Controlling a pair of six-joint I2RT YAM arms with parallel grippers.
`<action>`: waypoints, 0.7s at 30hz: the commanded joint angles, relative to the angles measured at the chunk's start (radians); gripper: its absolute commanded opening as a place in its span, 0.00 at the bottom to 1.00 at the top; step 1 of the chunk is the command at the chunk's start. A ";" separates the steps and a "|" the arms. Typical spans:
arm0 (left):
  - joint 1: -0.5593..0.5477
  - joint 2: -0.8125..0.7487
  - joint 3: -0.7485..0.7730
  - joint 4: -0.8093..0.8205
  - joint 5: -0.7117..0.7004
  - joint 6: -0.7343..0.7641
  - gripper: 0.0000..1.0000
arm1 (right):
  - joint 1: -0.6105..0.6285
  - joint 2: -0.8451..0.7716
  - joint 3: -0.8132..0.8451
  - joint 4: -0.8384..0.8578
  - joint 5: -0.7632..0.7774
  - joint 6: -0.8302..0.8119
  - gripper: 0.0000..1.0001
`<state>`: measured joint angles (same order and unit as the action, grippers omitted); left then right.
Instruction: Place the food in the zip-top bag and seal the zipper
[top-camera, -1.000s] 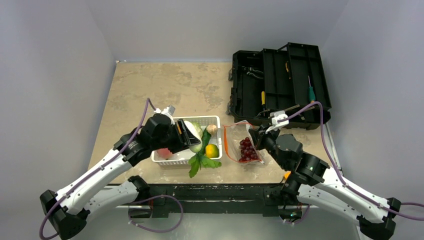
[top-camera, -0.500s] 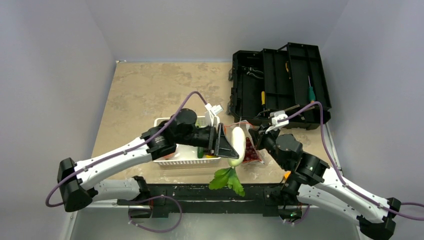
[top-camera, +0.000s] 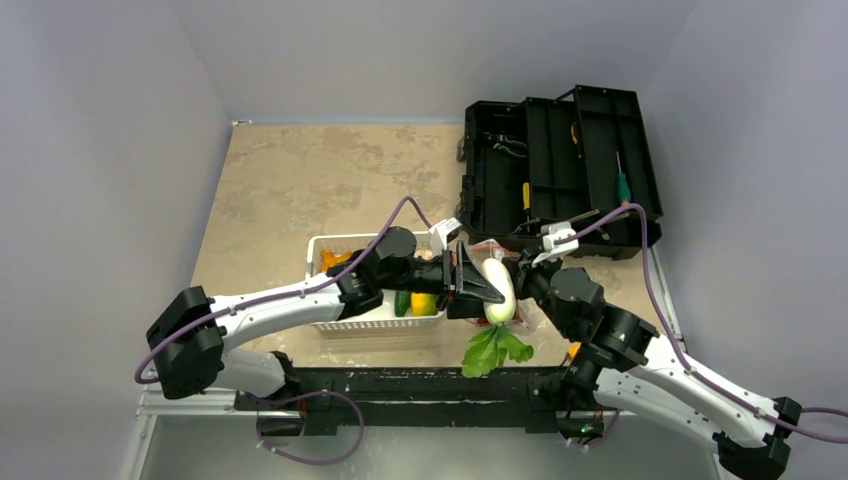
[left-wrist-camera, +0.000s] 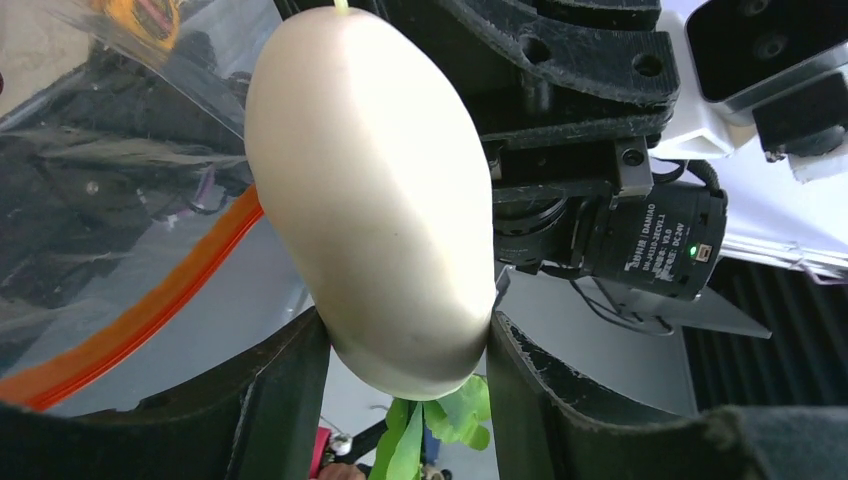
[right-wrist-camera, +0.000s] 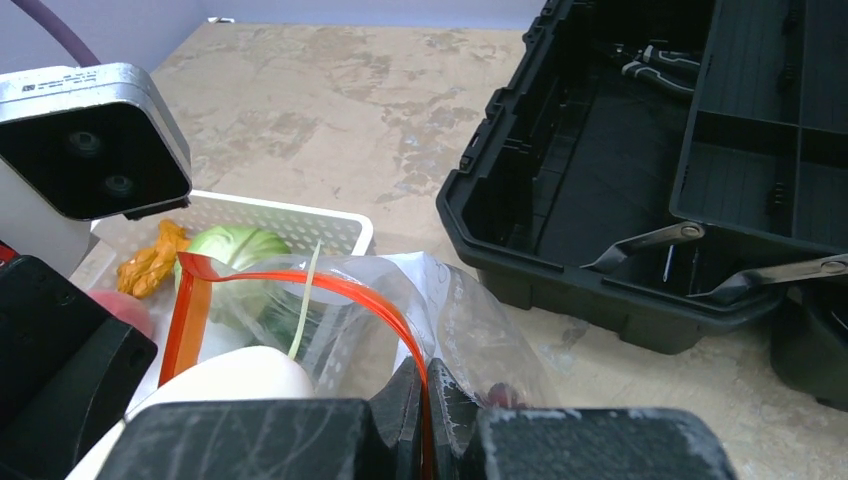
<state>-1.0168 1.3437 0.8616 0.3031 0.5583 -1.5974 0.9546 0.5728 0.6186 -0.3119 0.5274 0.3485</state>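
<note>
The left gripper (top-camera: 478, 285) reaches across from the basket side with its jaws part-way spread, clamped on the thick leafy end of a smooth white radish (left-wrist-camera: 370, 200). The radish's thin root tip points toward the bag's mouth. Whether the tip is past the rim I cannot tell. Its green leaves (top-camera: 495, 350) hang over the table's near edge. The right gripper (right-wrist-camera: 427, 395) has its jaws pressed together, pinching the rim of the clear crinkly zip-top bag (right-wrist-camera: 470, 320) and holding it up with the mouth open.

The black plastic toolbox (top-camera: 560, 160) lies open at the far right of the tan mottled table (top-camera: 290, 180). A green-handled screwdriver (top-camera: 622, 185) and a yellow-handled tool (top-camera: 526, 195) lie in its trays. The white slatted plastic basket (right-wrist-camera: 290, 205) sits just left of the bag and holds a green cabbage (right-wrist-camera: 240, 245), orange pieces (right-wrist-camera: 150, 260), a yellow-green mango (top-camera: 424, 303) and a green cucumber (top-camera: 402, 303). The thin orange-red zipper (right-wrist-camera: 345, 285) loops around the bag's open mouth, close beside the radish.
</note>
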 joint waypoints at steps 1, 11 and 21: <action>-0.003 -0.017 -0.015 0.071 -0.085 -0.109 0.00 | 0.007 -0.014 0.002 0.053 -0.011 0.007 0.00; -0.005 -0.137 -0.030 -0.122 -0.168 -0.002 0.00 | 0.007 -0.019 -0.002 0.057 -0.013 0.006 0.00; -0.044 -0.111 -0.027 -0.109 -0.145 -0.024 0.00 | 0.007 -0.015 0.000 0.054 -0.014 0.006 0.00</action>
<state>-1.0451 1.2247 0.8223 0.1600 0.4152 -1.6020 0.9581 0.5617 0.6167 -0.2989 0.5198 0.3489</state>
